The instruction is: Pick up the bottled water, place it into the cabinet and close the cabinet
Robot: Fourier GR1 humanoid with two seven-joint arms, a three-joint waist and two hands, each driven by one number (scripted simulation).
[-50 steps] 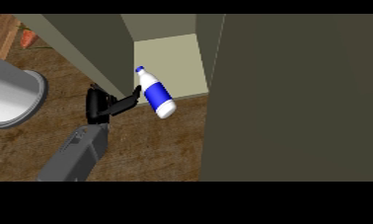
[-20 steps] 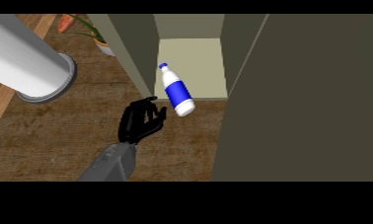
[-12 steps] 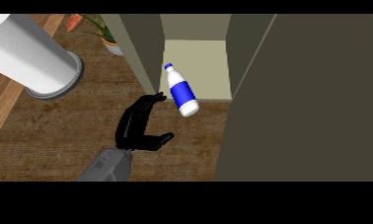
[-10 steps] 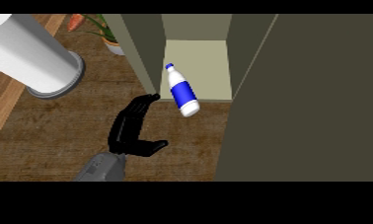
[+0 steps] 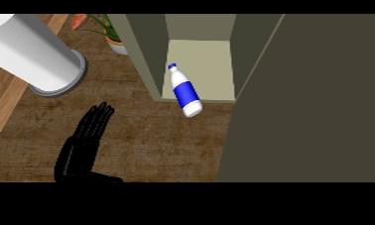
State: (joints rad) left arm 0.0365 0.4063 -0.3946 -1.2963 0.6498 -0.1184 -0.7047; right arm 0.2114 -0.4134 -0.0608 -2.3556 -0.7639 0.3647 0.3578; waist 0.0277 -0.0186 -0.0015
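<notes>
The bottled water (image 5: 183, 91), white with a blue label and blue cap, lies on its side in the open cabinet (image 5: 209, 60). Its cap points inward and its base sticks out slightly over the shelf's front edge. My left hand (image 5: 83, 143) is at the lower left over the wooden counter, open with straight fingers pointing up the view. It is well apart from the bottle and holds nothing. The cabinet door (image 5: 307, 100) stands open at the right. My right hand does not show.
A large white cylinder (image 5: 36, 60) stands at the upper left on the wooden counter (image 5: 161, 140). A potted plant (image 5: 110, 33) sits behind it, next to the cabinet's left wall (image 5: 147, 55).
The left hand, which held the bottle at the cabinet's mouth, has let go and drawn back down and left, its fingers now straight. The bottle stays lying in the cabinet.
</notes>
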